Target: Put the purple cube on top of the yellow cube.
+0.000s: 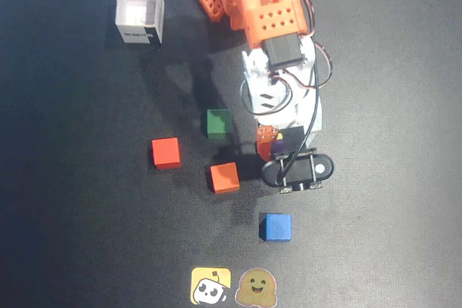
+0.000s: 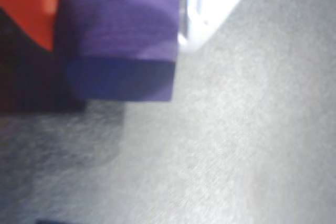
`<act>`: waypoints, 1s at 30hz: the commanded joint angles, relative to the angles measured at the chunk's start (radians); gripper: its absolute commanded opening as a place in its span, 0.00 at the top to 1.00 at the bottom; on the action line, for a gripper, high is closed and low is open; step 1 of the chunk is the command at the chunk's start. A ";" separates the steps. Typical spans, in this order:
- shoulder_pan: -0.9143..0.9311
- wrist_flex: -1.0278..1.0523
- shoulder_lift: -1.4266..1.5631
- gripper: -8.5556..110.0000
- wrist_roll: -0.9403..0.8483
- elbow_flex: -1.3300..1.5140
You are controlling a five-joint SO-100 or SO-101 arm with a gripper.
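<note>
The small dark purple matte cube (image 2: 123, 30) fills the upper left of the wrist view, seated between an orange finger (image 2: 29, 3) on its left and a white finger (image 2: 210, 3) on its right. In the overhead view only a sliver of it (image 1: 277, 147) shows beneath the arm's wrist. The gripper (image 1: 280, 143) is clenched on this cube, which is at or just above the black mat (image 1: 72, 214); whether it is lifted clear cannot be told.

Step in hand, as judged: the purple cube is grasped, and whether carrying it is under way cannot be told. Only a bit of yellow is visible beside the purple cube in the overhead view, so the next move calls for locating the yellow one, possibly beneath the arm, before the cube can be lowered squarely on top.

Pose: the orange and white arm (image 1: 263, 12) reaches from the far edge toward the near side, wrist pitched down over the mat.

Surrounding objects: 1 green cube (image 1: 217, 123), 1 red cube (image 1: 166, 153), 1 orange cube (image 1: 224, 177), 1 blue cube (image 1: 276, 226), 1 white open box (image 1: 139, 11).
</note>
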 commanded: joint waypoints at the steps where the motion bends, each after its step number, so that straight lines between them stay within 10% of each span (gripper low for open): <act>1: -0.003 -0.038 0.077 0.88 -0.029 0.021; 30: 0.028 0.048 0.132 0.88 -0.181 0.097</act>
